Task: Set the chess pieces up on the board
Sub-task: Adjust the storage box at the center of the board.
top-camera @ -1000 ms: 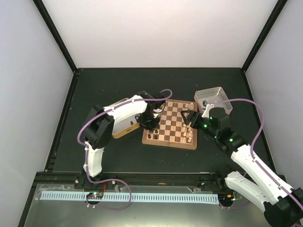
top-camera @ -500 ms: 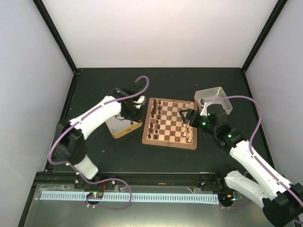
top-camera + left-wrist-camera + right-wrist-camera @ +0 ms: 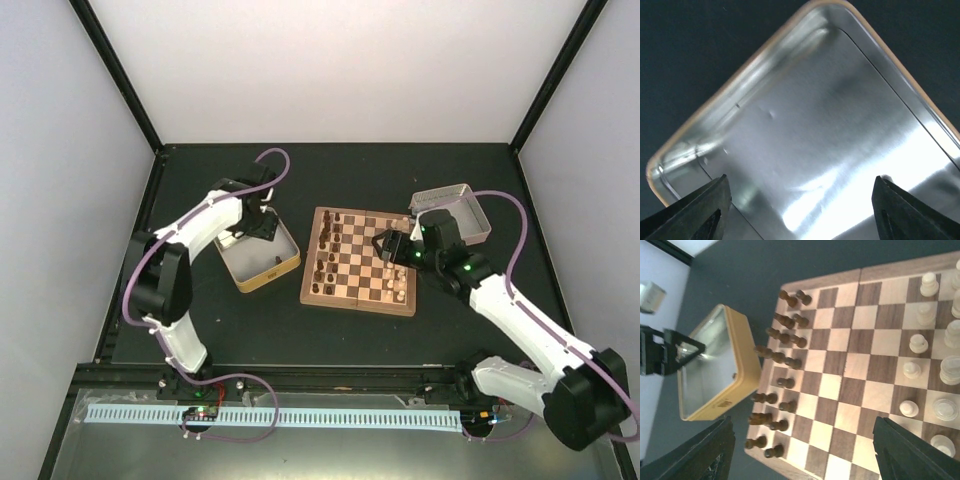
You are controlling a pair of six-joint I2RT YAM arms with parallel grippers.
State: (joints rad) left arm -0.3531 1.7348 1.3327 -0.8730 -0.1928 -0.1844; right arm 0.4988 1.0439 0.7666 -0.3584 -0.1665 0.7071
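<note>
The board (image 3: 362,262) lies mid-table. Dark chess pieces (image 3: 325,258) stand in two files along its left side, seen close in the right wrist view as the chess pieces (image 3: 782,382); pale pieces (image 3: 402,283) fill the right side. My left gripper (image 3: 256,228) hangs open over the gold tin (image 3: 262,258). In the left wrist view the left gripper (image 3: 800,200) has only the tin's bare metal floor (image 3: 805,115) between its fingers. My right gripper (image 3: 386,248) hovers open above the board's right half, and the right gripper (image 3: 802,440) holds nothing.
A silver tin (image 3: 455,212) sits at the board's far right corner. The gold tin (image 3: 715,370) lies just left of the board (image 3: 855,370), with the left gripper (image 3: 670,352) above it. Pale pieces (image 3: 945,370) crowd the board's right side.
My left arm has swung from the board's left edge back over the gold tin and its jaws have opened wide. The right gripper has drifted slightly left over the board, still open.
</note>
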